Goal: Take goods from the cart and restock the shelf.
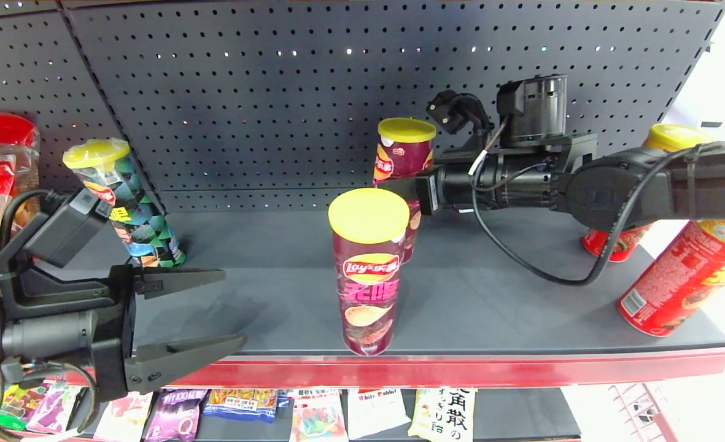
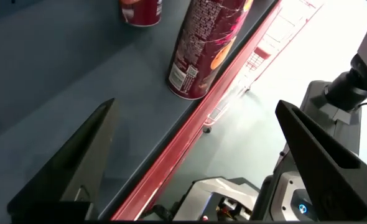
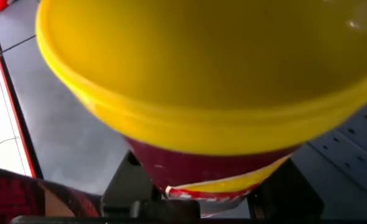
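Maroon, yellow-lidded rear chip can (image 1: 402,153), centre frame, sits clamped in the right gripper (image 1: 400,187); left gripper (image 1: 234,308) gapes wide, empty, lower left.

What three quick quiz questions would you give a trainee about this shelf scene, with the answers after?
1. Fill in: the lid of the front maroon can is ____.
2. True or false: the left tool is open and empty.
3. Which does the right tool grip? A the front maroon can; B the rear maroon can; C nothing.
Key: 1 yellow; 2 true; 3 B.
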Tool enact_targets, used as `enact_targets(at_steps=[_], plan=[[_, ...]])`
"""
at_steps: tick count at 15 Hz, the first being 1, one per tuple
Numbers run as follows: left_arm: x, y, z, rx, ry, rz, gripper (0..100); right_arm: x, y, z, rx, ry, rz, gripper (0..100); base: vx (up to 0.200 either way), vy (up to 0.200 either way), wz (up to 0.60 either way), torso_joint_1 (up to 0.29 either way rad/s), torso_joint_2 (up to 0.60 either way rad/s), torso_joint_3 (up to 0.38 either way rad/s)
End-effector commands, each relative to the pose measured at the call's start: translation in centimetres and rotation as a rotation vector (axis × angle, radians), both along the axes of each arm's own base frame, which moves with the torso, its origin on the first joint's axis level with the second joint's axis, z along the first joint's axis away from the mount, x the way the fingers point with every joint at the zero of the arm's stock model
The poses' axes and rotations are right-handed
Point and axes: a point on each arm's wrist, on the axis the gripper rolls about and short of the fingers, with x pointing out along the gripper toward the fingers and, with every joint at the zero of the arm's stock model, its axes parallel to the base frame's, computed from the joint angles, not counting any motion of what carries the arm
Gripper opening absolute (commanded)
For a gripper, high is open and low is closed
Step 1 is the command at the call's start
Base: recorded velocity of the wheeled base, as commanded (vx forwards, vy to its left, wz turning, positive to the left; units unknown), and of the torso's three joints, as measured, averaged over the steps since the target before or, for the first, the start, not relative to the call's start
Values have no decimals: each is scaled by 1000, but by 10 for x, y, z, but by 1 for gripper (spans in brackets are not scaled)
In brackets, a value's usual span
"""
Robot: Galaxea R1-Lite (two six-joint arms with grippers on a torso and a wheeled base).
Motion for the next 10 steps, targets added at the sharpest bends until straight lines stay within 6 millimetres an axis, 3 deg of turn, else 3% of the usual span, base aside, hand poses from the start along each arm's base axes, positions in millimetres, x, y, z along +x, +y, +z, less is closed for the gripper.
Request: enact_targets(at_steps=[1,4,5,10], plan=[[0,0,0,0,0,0,100,6,4,-7,-6,10,1,0,0,0,0,0,0,0],[0,0,0,-1,1,-2,100,6,4,-7,-6,10,1,0,0,0,0,0,0,0],[0,0,-1,0,5,-2,100,6,4,-6,-6,10,1,100,0,0,0,0,0,0],[1,0,-2,1,8,-2,100,-11,-6,-2,-14,22,-8,100,0,0,0,0,0,0]])
